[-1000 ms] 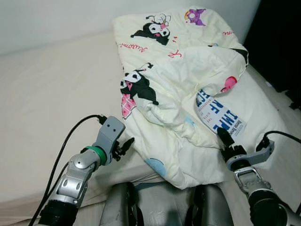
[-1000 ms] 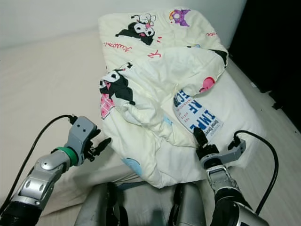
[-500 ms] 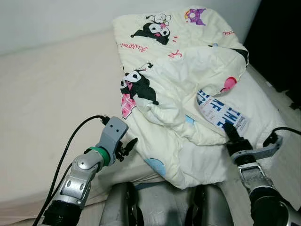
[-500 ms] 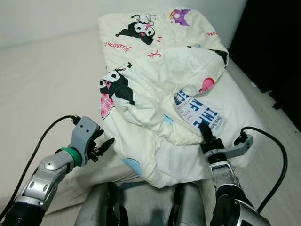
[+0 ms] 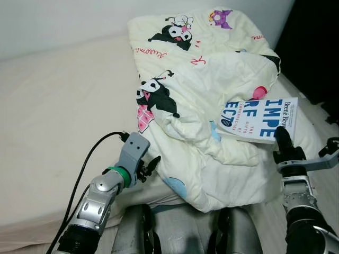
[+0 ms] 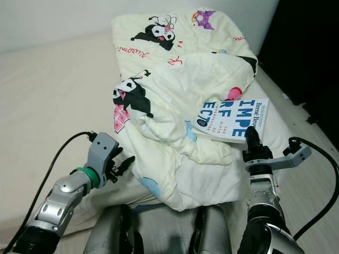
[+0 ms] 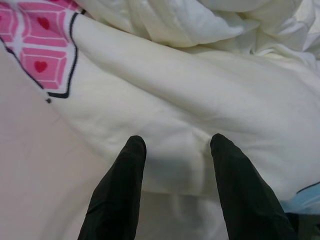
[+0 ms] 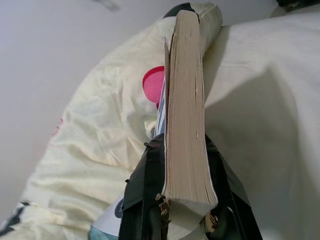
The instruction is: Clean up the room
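Note:
A white paperback book (image 5: 258, 119) with big blue letters is held up off the crumpled cream cartoon-print blanket (image 5: 201, 84) on the bed. My right gripper (image 5: 281, 142) is shut on the book's lower edge; the right wrist view looks along its page edge (image 8: 186, 110), clamped between the black fingers (image 8: 145, 185). My left gripper (image 5: 152, 163) is open at the blanket's near left edge. The left wrist view has its two fingers (image 7: 122, 190) spread just before the blanket fold (image 7: 190, 145).
The beige mattress (image 5: 58, 111) stretches left of the blanket, with its front edge near my legs (image 5: 137, 233). A white wall runs behind the bed. Dark furniture (image 5: 318, 42) and a strip of floor lie at the right.
My right gripper has lifted the book from the blanket and swung it to the right, cover now tipped toward my head cameras. My left gripper crept a little toward the blanket edge.

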{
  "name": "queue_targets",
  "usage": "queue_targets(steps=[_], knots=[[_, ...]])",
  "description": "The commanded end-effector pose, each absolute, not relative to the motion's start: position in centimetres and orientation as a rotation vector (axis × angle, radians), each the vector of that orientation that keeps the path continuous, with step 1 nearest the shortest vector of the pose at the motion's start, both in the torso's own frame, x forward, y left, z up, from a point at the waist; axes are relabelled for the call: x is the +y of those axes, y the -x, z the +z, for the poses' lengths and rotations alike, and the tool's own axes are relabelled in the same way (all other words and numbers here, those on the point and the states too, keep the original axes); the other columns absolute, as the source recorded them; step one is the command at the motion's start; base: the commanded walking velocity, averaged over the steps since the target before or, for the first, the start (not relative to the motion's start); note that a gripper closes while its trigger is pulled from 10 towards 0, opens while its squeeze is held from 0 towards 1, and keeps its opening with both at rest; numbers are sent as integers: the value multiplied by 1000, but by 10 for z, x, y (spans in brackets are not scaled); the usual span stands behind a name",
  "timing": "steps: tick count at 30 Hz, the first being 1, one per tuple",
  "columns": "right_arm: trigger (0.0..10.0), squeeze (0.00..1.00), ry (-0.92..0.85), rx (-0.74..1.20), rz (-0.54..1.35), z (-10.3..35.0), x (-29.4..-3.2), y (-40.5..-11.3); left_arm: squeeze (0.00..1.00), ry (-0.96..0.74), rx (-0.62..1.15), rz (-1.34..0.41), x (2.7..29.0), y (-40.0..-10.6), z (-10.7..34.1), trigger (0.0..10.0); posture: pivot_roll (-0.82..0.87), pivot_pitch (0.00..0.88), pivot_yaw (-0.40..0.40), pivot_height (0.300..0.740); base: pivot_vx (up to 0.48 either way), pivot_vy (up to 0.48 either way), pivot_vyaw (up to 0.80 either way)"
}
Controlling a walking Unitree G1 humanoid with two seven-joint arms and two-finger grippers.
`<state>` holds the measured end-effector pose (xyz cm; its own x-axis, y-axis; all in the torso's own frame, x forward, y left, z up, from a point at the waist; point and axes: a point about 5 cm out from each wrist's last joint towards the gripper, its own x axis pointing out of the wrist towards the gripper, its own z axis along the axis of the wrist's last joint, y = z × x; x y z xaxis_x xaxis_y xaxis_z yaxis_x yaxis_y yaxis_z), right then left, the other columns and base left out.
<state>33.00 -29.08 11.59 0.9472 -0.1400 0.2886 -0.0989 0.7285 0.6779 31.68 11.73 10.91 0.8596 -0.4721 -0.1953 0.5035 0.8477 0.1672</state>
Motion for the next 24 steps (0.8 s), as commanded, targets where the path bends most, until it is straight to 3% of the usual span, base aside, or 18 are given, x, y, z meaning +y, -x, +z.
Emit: queue_targets(steps=[1, 2, 8, 15, 16, 17, 24], knots=[[0, 0, -700, -337, -43, 122, -296, -331, 0, -205, 173, -508, 119, -315, 102, 10000, 154, 173, 129, 595, 0, 0, 0], [0, 0, -611, -310, -66, 128, -299, -333, 0, -187, 168, -506, 115, -316, 101, 10000, 137, 167, 112, 595, 0, 0, 0], [0, 0, -500, -388, -33, 146, -294, -336, 0, -166, 132, -478, 113, -320, 109, 10000, 111, 161, 98, 595, 0, 0, 0], [0, 8, -134, -539, 84, 201, -251, -331, 0, -82, -70, -439, 116, -323, 161, 10000, 73, 139, 59, 595, 0, 0, 0], [10000, 0, -64, -547, 70, 207, -244, -327, 0, -84, -110, -435, 117, -322, 170, 10000, 57, 128, 40, 595, 0, 0, 0], [10000, 0, 41, -550, 47, 212, -236, -323, 0, -85, -158, -430, 117, -321, 182, 10000, 45, 115, 21, 595, 0, 0, 0], [10000, 0, 219, -635, -31, 231, -220, -304, 0, -47, -296, -435, 107, -319, 219, 10000, 17, 90, -9, 595, 0, 0, 0]])
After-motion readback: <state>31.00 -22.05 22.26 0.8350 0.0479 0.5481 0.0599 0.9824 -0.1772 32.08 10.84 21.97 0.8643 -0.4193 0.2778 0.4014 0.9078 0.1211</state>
